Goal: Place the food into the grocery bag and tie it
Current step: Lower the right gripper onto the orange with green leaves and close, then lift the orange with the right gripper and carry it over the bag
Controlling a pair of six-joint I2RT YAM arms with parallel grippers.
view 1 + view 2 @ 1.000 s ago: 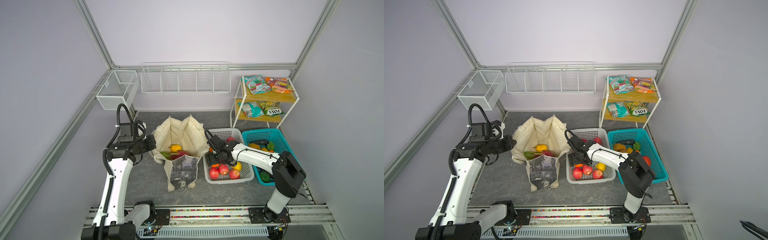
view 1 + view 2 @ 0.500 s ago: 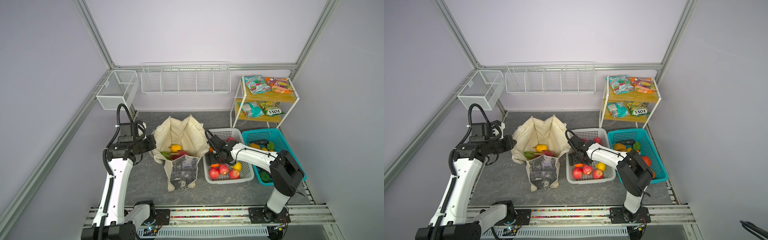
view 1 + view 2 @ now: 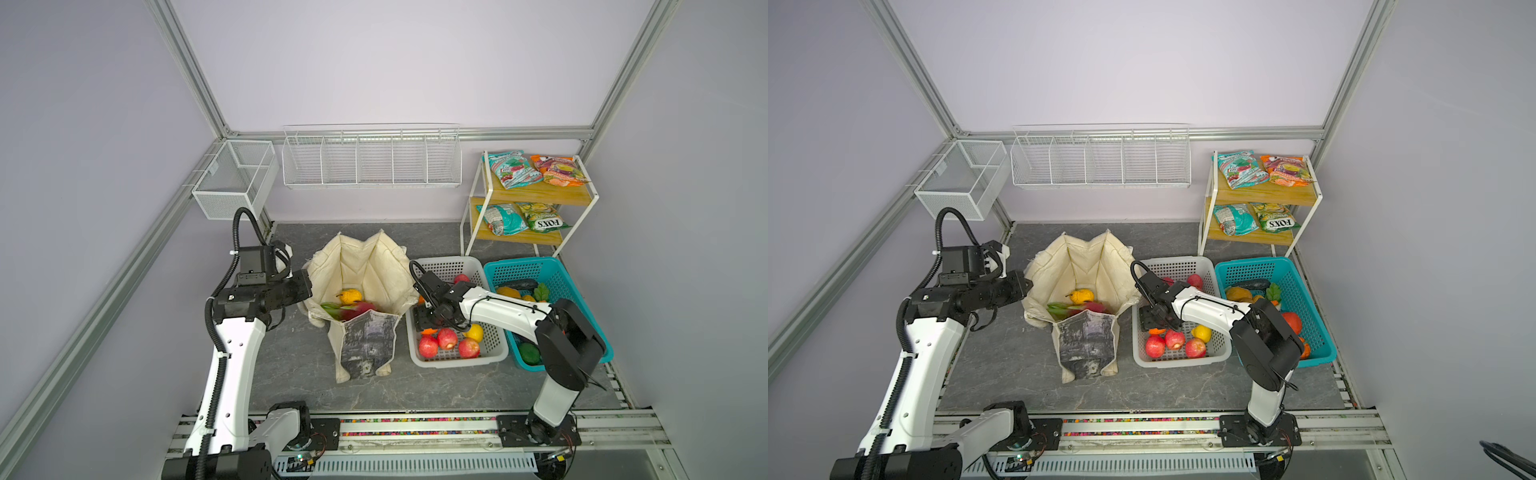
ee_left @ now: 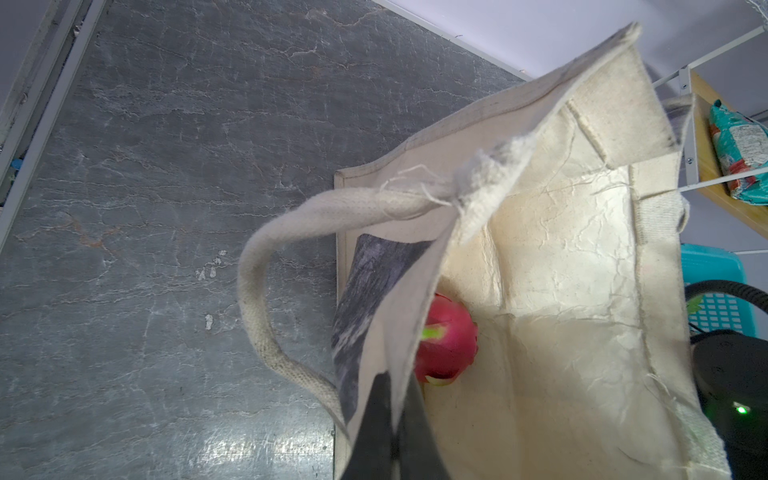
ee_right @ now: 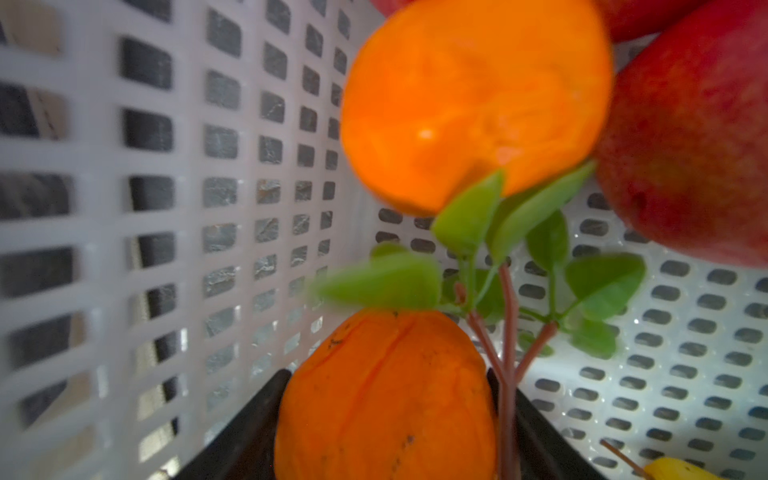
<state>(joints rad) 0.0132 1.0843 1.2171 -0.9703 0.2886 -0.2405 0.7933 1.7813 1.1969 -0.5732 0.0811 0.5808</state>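
While the left gripper (image 4: 390, 411) pinches the rim of the grocery bag (image 3: 365, 266) between closed fingers, the bag stands open-mouthed on the worktop (image 3: 291, 365), just beside the white basket (image 3: 457, 262). Inside the bag lie a dragon fruit (image 4: 449, 336) and a yellow piece (image 3: 350, 296). The right gripper (image 5: 388, 374) reaches into the white basket, its fingers set against both sides of an orange fruit (image 5: 386, 415) that fills the gap between them; red apples (image 3: 446, 338) lie near.
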